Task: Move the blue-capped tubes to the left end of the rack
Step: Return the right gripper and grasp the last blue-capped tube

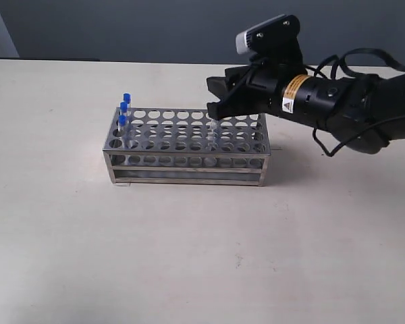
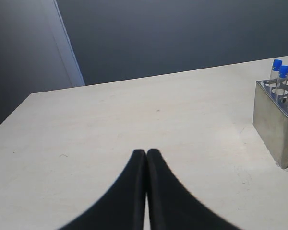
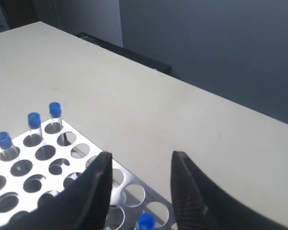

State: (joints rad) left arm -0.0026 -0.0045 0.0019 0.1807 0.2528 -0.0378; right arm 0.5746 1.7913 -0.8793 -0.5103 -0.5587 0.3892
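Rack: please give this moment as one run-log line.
left gripper shut, away from rack | right gripper open above fourth tube | three blue-capped tubes at rack left end

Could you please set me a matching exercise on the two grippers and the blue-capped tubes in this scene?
1. left gripper
2. right gripper
3. three grouped blue-capped tubes
4. lone blue-capped tube

a. under the open gripper
b. shut, away from the rack
c. open, above the rack
d. in the rack's left-end holes

Pairs: 1-b, 2-c, 3-d, 4-a.
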